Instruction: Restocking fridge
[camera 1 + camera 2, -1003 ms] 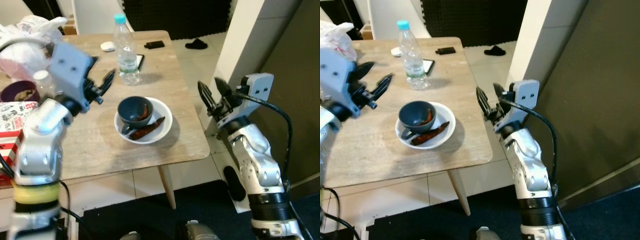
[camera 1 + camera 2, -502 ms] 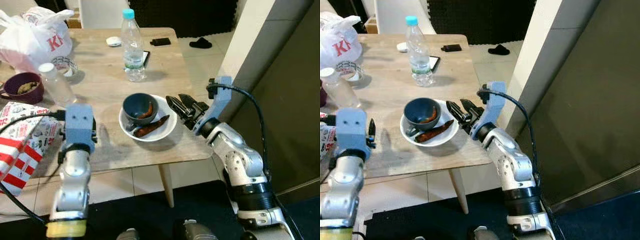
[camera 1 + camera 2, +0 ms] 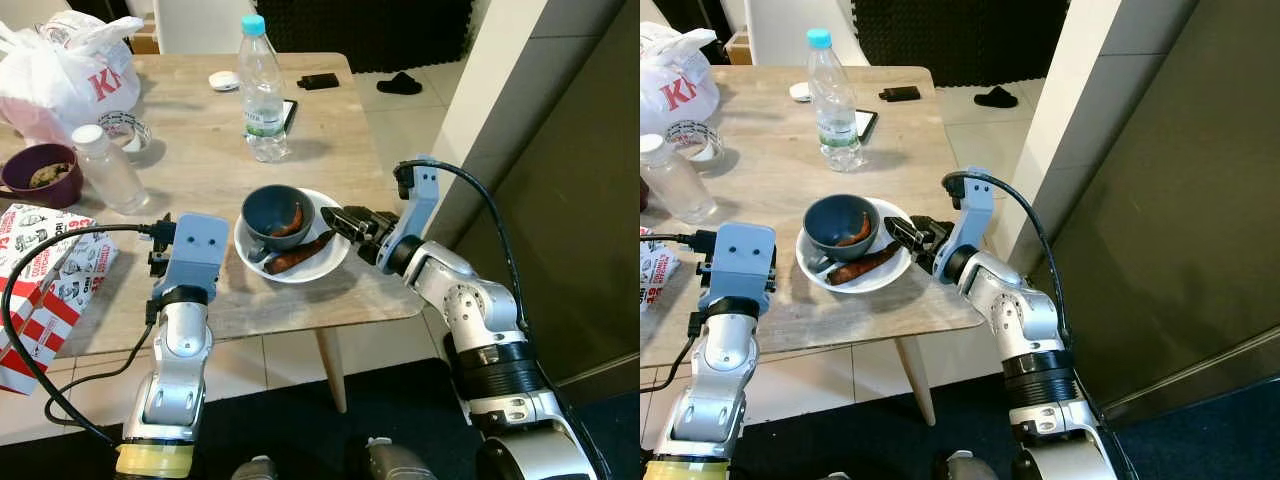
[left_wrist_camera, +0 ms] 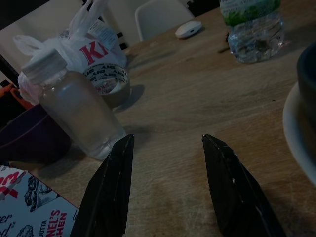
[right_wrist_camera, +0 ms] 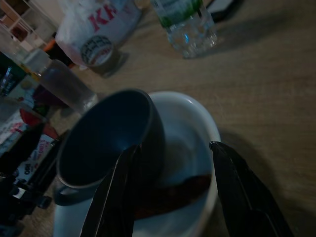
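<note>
While your right hand (image 3: 340,218) hovers open at the white bowl (image 3: 322,262) near the worktop (image 3: 210,140) edge, treat it as rigid, breakable, top-heavy with the dark cup (image 3: 272,213); grip the rim. Your left hand (image 4: 168,190) hovers open beside it.

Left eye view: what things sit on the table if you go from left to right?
Purple bowl → small clear bottle → left hand → tall water bottle → white plate → right hand.
</note>
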Robot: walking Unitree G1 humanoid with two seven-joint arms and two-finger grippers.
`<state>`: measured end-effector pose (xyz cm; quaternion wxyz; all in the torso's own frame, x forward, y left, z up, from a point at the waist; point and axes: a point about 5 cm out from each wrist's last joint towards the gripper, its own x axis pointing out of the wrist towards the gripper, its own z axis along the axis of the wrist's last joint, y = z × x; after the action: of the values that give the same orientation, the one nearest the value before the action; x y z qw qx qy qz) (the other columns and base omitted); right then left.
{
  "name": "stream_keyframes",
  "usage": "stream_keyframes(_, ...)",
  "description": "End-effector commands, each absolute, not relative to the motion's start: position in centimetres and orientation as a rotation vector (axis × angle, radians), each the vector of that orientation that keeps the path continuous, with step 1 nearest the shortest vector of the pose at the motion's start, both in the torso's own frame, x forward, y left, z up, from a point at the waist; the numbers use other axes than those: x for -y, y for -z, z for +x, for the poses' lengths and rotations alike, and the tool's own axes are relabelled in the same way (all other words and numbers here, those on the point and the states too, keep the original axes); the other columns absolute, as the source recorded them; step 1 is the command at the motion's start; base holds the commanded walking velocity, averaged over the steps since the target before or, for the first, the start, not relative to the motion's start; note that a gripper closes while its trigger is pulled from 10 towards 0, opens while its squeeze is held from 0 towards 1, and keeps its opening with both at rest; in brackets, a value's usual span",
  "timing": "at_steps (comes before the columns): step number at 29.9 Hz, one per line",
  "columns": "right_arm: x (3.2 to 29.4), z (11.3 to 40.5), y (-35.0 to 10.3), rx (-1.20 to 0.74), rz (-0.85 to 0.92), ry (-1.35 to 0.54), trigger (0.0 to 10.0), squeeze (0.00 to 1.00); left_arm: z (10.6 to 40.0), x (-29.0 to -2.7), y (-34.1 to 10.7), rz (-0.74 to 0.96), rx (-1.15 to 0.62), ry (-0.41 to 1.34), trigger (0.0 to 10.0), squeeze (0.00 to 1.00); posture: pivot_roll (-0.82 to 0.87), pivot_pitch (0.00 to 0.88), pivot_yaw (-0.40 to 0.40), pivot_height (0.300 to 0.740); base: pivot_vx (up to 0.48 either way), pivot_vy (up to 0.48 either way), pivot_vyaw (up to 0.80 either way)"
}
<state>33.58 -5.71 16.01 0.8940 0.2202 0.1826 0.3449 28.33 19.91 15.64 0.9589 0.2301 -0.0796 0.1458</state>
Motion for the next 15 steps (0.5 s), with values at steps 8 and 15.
stream_keyframes(8,6.2,33.5,-13.5,-0.516,0.366,-0.713,10.0,0.00,27.9,-19.8,-15.6,0.472,0.174,-0.322,10.0,0.00,0.01,0.221,-0.099,0.740,0.000,0.000,0.00)
stream_keyframes(15,6.3,33.9,-13.4,-0.519,0.341,-0.698,10.0,0.00,27.8,-19.6,-15.5,0.468,0.172,-0.325,10.0,0.00,0.00,0.227,-0.106,0.740,0.000,0.000,0.00)
